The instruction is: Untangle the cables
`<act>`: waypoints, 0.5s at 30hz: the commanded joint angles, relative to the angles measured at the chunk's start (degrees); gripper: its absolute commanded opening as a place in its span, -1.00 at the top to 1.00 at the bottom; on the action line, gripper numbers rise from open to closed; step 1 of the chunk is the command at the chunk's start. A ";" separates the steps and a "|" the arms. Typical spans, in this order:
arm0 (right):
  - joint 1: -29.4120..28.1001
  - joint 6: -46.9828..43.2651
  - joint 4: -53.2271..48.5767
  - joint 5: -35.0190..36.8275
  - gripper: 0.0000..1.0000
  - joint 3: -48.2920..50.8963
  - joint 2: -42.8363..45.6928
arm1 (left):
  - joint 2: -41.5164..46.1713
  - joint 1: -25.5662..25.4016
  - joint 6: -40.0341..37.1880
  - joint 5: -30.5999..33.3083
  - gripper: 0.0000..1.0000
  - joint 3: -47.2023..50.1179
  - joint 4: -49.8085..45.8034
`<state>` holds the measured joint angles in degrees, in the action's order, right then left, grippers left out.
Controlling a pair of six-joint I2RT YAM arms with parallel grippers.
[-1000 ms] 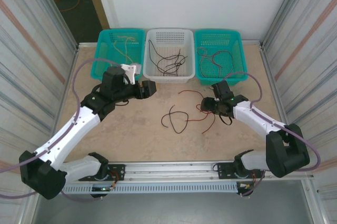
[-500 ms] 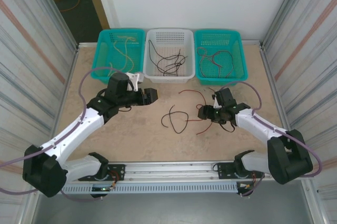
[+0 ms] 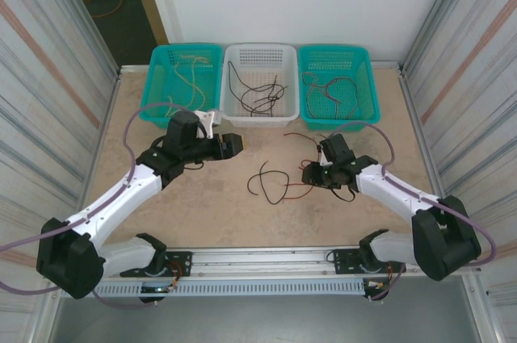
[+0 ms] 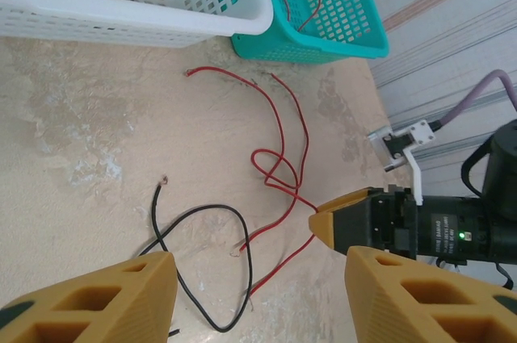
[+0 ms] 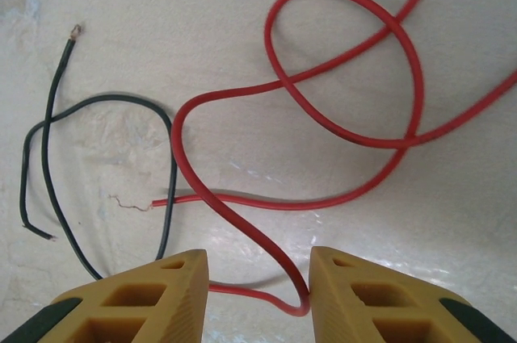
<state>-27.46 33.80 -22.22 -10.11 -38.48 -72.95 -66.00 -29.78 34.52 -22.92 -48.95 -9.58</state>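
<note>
Two loose cables lie tangled mid-table: a black cable (image 3: 271, 184) curled in a loop and a red cable (image 3: 300, 190) running right from it, with another red strand (image 3: 292, 141) farther back. My right gripper (image 3: 310, 175) is low over the red cable (image 5: 323, 117) and open; a bend of that cable sits between its fingers (image 5: 137, 299) and touches the right one. The black cable (image 5: 44, 165) lies to the left. My left gripper (image 3: 232, 146) hovers open, left of the tangle, looking down on the black cable (image 4: 234, 238) and the red cable (image 4: 283, 165).
Three baskets line the back: a teal basket (image 3: 184, 47) with pale yellow wires, a white basket (image 3: 260, 122) with black wires, a teal basket (image 3: 339, 123) with dark and red wires. Corrugated walls close both sides. A metal rail runs along the near edge.
My right gripper has slid left and down onto the red cable, which now runs between its fingers. My left gripper moved down.
</note>
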 commanded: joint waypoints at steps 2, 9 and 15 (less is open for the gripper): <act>-2.49 -1.82 -1.51 2.58 0.39 -4.65 -4.80 | 1.84 -0.45 -1.52 0.10 -0.16 0.82 0.37; -5.01 -1.46 1.00 3.10 0.99 -5.56 -3.27 | 0.40 -0.45 -1.56 -2.05 -0.16 2.67 2.17; -7.15 -0.39 3.81 0.00 1.00 -7.16 0.55 | -1.75 -0.69 1.62 -4.13 -0.15 3.34 7.73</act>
<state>-34.06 32.53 -20.88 -8.25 -43.27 -74.81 -67.24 -29.80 34.83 -24.53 -46.50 -6.94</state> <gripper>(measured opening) 0.063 0.576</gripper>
